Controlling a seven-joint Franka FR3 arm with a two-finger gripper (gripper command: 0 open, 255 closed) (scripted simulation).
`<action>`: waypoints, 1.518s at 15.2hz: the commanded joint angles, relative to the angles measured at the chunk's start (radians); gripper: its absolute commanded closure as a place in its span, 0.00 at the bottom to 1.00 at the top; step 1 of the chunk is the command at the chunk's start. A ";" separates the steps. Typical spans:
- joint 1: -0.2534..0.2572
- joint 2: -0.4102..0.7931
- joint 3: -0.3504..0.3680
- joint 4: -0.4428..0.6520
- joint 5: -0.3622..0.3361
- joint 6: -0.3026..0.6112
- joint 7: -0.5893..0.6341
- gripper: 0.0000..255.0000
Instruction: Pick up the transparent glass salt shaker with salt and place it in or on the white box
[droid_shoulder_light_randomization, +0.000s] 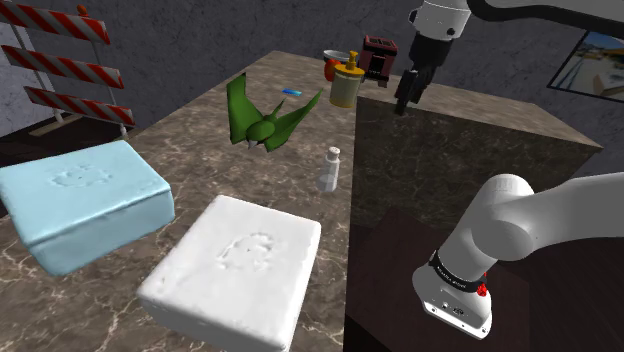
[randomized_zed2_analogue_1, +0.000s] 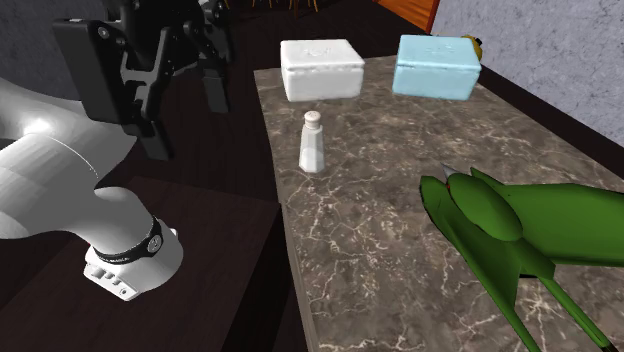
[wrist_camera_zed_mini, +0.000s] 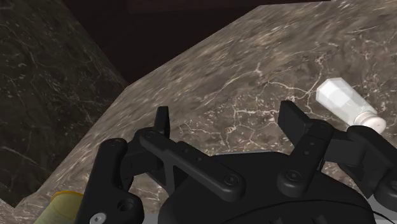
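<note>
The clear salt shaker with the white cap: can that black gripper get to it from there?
Probably yes. The clear salt shaker stands upright with bare tabletop around it; the green toy and white box sit apart. The open black gripper hangs above, to one side.

The arm (droid_shoulder_light_randomization: 520, 215) is glossy white, built of rounded, swollen links. A black ring (droid_shoulder_light_randomization: 450, 272) with small white lettering circles one joint, with a tiny red dot (droid_shoulder_light_randomization: 483, 290) at its edge and a white flange (droid_shoulder_light_randomization: 455, 305) pitted with dark holes beside it. The gripper (wrist_camera_zed_mini: 228, 118) is all black: blocky body, jointed link bars, round screw heads (wrist_camera_zed_mini: 232, 181), flat square-tipped fingers (wrist_camera_zed_mini: 292, 118).
</note>
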 joint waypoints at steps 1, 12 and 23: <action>0.000 0.000 0.000 0.000 0.000 0.000 0.000 0.00; 0.109 0.015 0.166 -0.178 0.157 0.316 0.149 0.00; 0.153 0.097 0.263 -0.267 0.215 0.552 0.216 0.00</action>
